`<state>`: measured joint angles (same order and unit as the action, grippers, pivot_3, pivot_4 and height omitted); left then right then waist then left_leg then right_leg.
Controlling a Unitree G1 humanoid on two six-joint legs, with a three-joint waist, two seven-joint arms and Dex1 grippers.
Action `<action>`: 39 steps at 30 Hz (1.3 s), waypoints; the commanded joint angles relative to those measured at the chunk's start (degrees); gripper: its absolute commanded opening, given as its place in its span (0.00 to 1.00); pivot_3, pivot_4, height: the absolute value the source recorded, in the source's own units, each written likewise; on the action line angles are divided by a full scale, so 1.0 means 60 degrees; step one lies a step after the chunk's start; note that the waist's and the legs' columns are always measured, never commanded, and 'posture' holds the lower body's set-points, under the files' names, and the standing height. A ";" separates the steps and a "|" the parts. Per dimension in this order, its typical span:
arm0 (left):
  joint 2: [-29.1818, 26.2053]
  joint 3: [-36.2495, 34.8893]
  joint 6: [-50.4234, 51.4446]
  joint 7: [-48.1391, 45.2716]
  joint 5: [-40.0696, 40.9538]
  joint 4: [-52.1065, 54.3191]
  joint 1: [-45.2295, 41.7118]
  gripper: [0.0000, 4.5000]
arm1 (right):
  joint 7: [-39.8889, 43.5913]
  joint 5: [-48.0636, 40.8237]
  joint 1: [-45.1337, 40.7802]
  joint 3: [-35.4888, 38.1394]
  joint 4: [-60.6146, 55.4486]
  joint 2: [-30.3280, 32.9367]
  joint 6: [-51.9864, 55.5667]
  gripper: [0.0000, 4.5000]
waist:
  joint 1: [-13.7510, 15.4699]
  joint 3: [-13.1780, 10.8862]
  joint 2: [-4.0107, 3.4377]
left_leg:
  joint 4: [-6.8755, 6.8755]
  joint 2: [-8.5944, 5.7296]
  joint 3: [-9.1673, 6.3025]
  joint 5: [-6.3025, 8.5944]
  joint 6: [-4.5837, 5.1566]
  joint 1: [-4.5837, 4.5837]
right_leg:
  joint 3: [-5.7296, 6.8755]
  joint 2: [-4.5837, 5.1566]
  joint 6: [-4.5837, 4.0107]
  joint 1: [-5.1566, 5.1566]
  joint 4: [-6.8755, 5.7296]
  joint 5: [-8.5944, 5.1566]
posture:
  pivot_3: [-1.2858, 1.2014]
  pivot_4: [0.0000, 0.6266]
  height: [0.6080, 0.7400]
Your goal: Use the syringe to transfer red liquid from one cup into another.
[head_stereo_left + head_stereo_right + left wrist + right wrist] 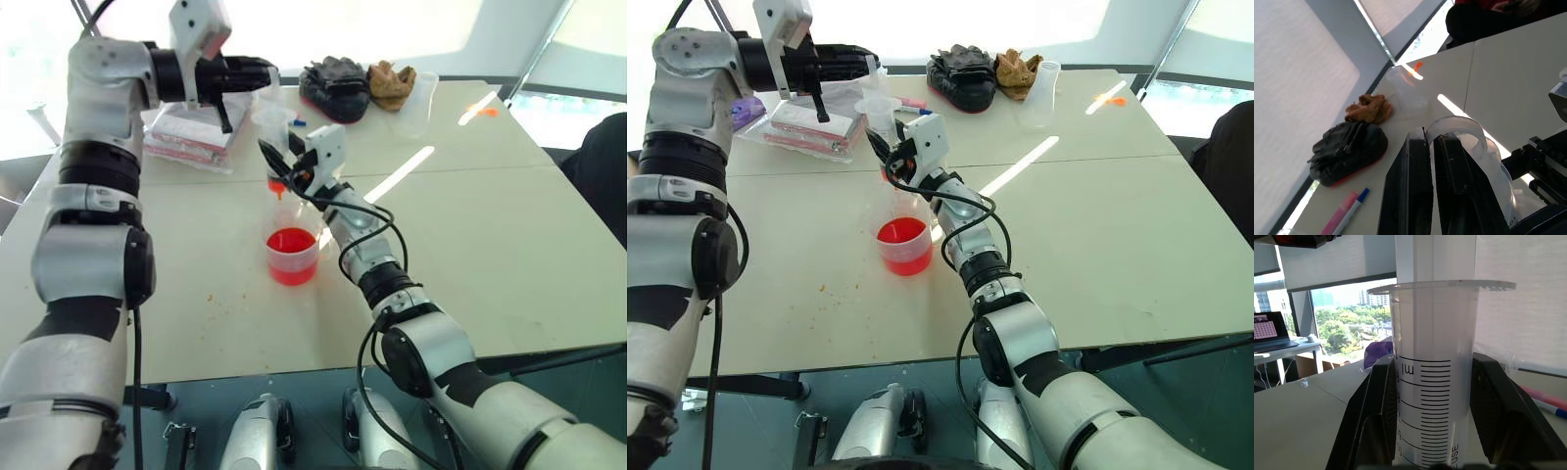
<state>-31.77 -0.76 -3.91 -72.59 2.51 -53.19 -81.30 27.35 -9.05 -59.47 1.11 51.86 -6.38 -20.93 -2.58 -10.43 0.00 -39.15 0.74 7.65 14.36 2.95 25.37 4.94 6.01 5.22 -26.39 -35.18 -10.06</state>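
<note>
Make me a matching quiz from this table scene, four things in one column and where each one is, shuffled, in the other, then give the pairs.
Things:
1. syringe
2. cup of red liquid
3. black glove
4. pink marker pen and white one with a blue cap

Places:
A. on the table near the black glove
B. lying at the far edge of the table, beside a brown glove
C. upright, barrel clamped in the right end effector, plunger top pinched by the left end effector
D. standing on the table under the orange tip

Pairs: 1-C, 2-D, 3-B, 4-A
</note>
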 commanded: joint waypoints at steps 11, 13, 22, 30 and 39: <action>0.0089 0.0202 0.0532 -0.0222 0.0275 0.0704 0.0374 0.01 | 0.0030 -0.0395 -0.0510 0.0186 -0.1764 0.0121 0.0455 0.33 | 0.0004 0.0000 0.0000 | 0.0000 0.0000 -0.0001 0.0000 0.0000 0.0000 | 0.0000 0.0000 0.0000 0.0000 0.0000 0.0000 | 0.52 0.24 1.00; 0.0095 0.0170 0.0588 -0.0146 0.0334 0.0689 0.0324 0.01 | 0.0058 -0.0431 -0.0361 0.0163 -0.2162 0.0192 0.0685 0.33 | 0.0004 0.0000 0.0000 | 0.0000 0.0000 -0.0002 0.0000 0.0000 0.0000 | 0.0000 0.0000 0.0000 0.0001 0.0000 0.0000 | 0.52 0.24 1.00; 0.0099 0.0149 0.0521 0.0014 0.0404 0.0435 0.0137 0.01 | 0.0028 -0.0567 0.0563 -0.0004 -0.4414 0.0502 0.2071 0.33 | 0.0003 0.0000 0.0000 | 0.0000 0.0000 0.0000 0.0000 0.0000 0.0000 | 0.0000 0.0000 0.0000 0.0001 0.0000 0.0000 | 0.52 0.24 1.00; 0.0099 0.0401 0.0277 0.0013 0.0243 0.0341 0.0370 0.01 | -0.0054 -0.0635 0.1005 -0.0051 -0.5467 0.0548 0.2887 0.33 | 0.0008 0.0000 0.0000 | -0.0001 0.0000 -0.0001 0.0000 0.0000 -0.0001 | 0.0000 0.0000 0.0000 0.0001 0.0000 0.0000 | 0.52 0.24 1.00; 0.0006 0.0574 0.0471 -0.0177 0.0280 0.0742 0.0758 0.01 | -0.0117 -0.0643 0.0920 -0.0023 -0.5532 0.0555 0.2933 0.33 | 0.0008 0.0000 0.0000 | -0.0001 0.0000 -0.0001 0.0000 0.0001 0.0000 | 0.0000 0.0000 0.0000 0.0000 0.0000 0.0000 | 0.52 0.24 1.00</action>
<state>-30.89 0.96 -1.97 -72.51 5.62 -48.34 -78.62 27.28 -10.50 -50.95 -0.75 25.25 -3.00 -0.71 -2.53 -10.43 0.00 -39.16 0.74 7.65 14.37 2.95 25.37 4.93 6.01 5.22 -26.39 -35.18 -10.06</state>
